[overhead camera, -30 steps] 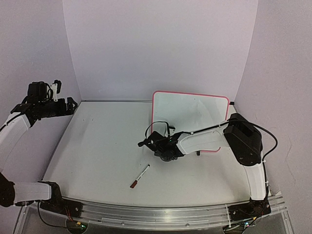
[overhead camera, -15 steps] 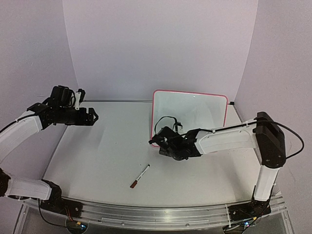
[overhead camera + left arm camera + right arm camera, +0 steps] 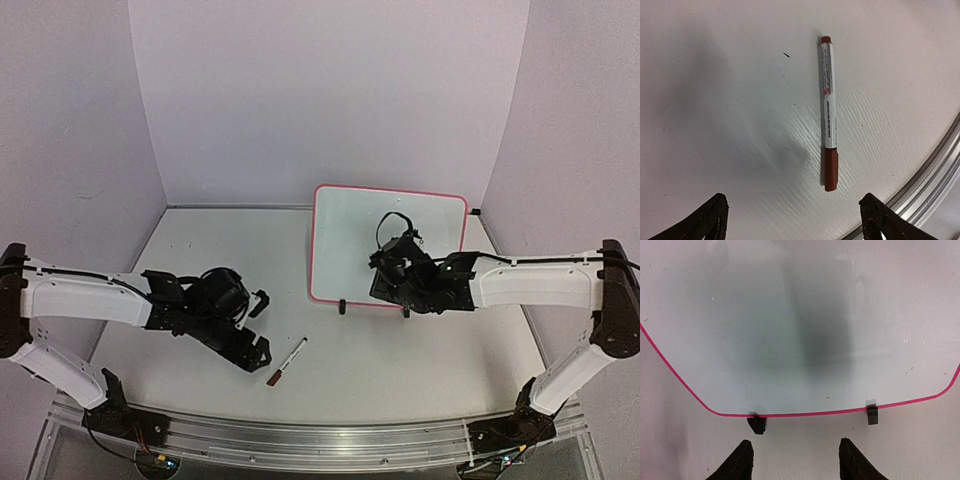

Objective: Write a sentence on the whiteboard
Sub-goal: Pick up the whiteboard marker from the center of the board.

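Observation:
The whiteboard (image 3: 350, 235) stands upright at the back right on two black clip feet (image 3: 757, 424). It is glossy white with a thin pink frame. No sentence shows on its face (image 3: 790, 315). My right gripper (image 3: 382, 270) is close in front of the board's lower edge. In the right wrist view this gripper (image 3: 796, 460) is open and empty. A marker (image 3: 287, 362) with a white barrel and red-brown cap lies flat on the table. My left gripper (image 3: 261, 326) hovers just left of it, open. In the left wrist view the marker (image 3: 828, 110) lies ahead of the open left gripper (image 3: 795, 220), untouched.
A metal rail (image 3: 300, 440) runs along the table's near edge, and shows close beside the marker (image 3: 935, 170) in the left wrist view. Pale purple walls (image 3: 330, 100) close the back and both sides. A black cable (image 3: 392, 220) loops above the right wrist.
The left arm has swung down from the back left wall to the marker. The right gripper has opened and moved right, from the board's left corner to its front.

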{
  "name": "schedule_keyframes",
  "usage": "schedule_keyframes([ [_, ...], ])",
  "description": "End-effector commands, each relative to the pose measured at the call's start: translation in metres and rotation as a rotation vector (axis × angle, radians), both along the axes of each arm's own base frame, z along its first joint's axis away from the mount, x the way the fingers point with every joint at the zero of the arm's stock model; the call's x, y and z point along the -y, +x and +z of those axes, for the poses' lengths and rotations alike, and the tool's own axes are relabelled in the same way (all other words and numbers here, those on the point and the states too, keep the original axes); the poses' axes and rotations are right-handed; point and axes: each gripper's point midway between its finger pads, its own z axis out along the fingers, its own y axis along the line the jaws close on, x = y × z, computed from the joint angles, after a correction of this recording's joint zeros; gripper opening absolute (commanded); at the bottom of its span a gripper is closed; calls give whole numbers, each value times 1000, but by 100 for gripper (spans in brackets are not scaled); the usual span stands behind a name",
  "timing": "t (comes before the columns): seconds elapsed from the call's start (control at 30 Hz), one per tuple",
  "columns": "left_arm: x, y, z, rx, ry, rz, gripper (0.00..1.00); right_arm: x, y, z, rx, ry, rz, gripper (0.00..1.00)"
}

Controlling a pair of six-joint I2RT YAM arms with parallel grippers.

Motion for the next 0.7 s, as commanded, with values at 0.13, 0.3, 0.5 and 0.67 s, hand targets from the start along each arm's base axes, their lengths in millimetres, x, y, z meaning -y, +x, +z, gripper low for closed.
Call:
schedule_keyframes([
  [0.13, 44, -18, -24, -28, 87, -119, 72, 27, -2, 4, 2, 0, -23, 54],
  [0.3, 49, -18, -32, -34, 95, -122, 49, 33, -6, 0, -6, 9, -39, 54],
  [0.5, 51, -19, -42, -54, 115, -125, 38, 33, -6, -5, -16, 7, -47, 54],
  [0.67, 54, -22, -45, -63, 108, -134, 35, 32, -5, -8, -22, 4, -48, 54],
])
